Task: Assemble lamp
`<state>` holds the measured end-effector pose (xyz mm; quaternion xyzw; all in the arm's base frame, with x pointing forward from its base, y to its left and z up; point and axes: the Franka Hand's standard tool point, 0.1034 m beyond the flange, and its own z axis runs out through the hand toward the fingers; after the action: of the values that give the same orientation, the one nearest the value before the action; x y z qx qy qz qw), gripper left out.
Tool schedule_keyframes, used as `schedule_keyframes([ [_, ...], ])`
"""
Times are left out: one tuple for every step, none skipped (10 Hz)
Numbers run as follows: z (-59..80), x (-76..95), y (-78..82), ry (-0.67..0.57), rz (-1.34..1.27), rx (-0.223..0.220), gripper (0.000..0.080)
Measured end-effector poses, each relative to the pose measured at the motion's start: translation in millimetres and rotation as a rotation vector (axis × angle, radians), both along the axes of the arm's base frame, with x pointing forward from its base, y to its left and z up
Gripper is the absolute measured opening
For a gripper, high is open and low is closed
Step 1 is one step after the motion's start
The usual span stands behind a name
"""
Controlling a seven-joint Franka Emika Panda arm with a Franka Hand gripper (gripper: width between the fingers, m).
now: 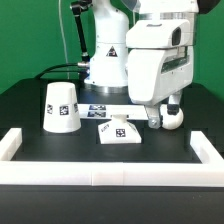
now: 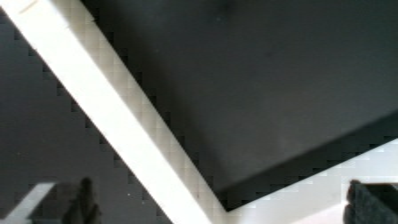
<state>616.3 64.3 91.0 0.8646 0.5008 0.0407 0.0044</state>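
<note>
In the exterior view the white cone shade (image 1: pixel 60 107) stands on the exterior view's left of the black table. The low flat base block (image 1: pixel 118 133) lies in the middle, tag upward. The ball-shaped bulb (image 1: pixel 175 121) lies on the exterior view's right. My gripper (image 1: pixel 164 116) hangs low right at the bulb, and its dark finger (image 1: pixel 153 118) is beside the ball. In the wrist view my gripper (image 2: pixel 222 205) is open, with its fingers (image 2: pixel 71 200) far apart and nothing between them. No lamp part shows in that view.
The white rail (image 1: pixel 110 171) edges the table at the front and both sides, and it crosses the wrist view (image 2: pixel 125 110) diagonally. The marker board (image 1: pixel 99 110) lies behind the shade and base block. The arm's base (image 1: pixel 105 60) and a cable stand at the back.
</note>
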Motion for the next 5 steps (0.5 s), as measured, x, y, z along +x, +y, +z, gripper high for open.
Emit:
schedule_keyframes([
  [0.0, 0.0, 0.0, 0.0, 0.0, 0.0, 0.07],
  [0.0, 0.0, 0.0, 0.0, 0.0, 0.0, 0.07],
  [0.0, 0.0, -0.2, 0.0, 0.0, 0.0, 0.07],
  [0.0, 0.0, -0.4, 0.0, 0.0, 0.0, 0.07],
  [-0.1, 0.0, -0.5, 0.0, 0.0, -0.001, 0.07],
])
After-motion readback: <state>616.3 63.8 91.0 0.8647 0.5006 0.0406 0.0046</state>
